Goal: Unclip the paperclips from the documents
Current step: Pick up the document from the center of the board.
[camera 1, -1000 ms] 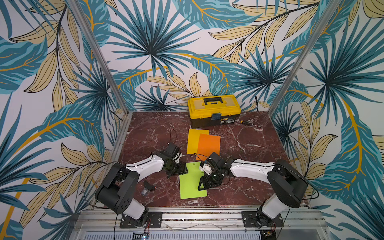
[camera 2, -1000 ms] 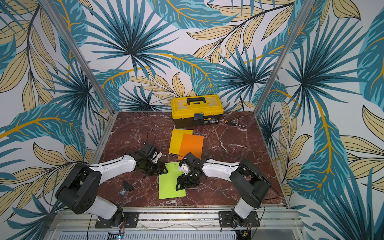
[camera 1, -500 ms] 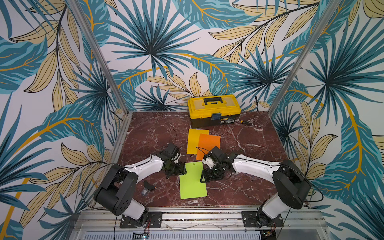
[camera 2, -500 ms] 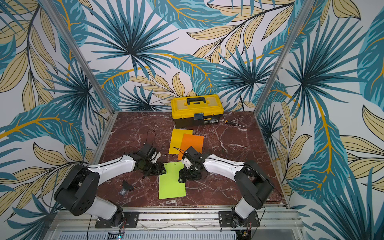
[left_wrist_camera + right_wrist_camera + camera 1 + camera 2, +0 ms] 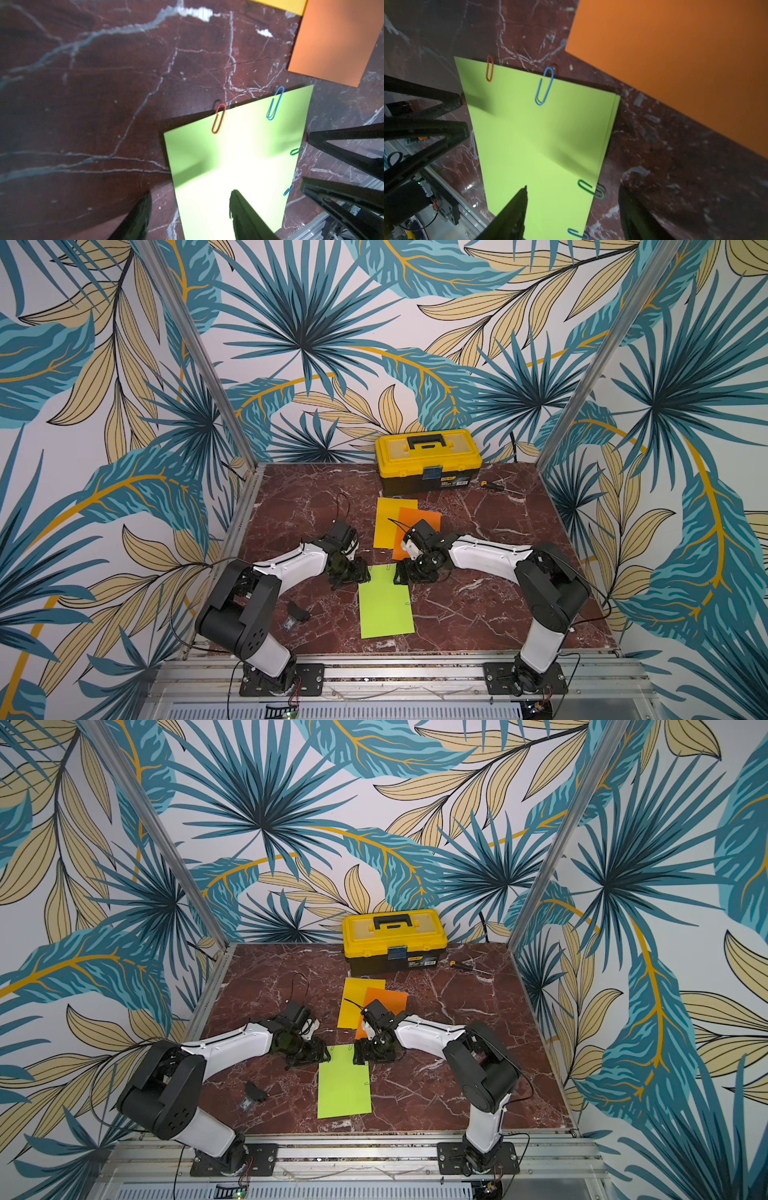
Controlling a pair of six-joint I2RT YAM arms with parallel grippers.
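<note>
Right claw (image 5: 401, 574) moved along lime sheet (image 5: 384, 608) edge, spread apart, left claw (image 5: 360, 575) likewise

Right hand (image 5: 402, 573) moved farther along the green sheet (image 5: 384, 605).

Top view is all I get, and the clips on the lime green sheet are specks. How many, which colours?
Observer: Four: red clip and blue clip on its far edge, green clip and second blue clip on its right edge.
Operator: Is either claw gripping one?
Observer: No: left claw and right claw are open, the right one framing the green clip without touching it.
Operator: Single sheet?
Observer: No, the lime green sheet shows layered edges at a corner: a stack.
</note>
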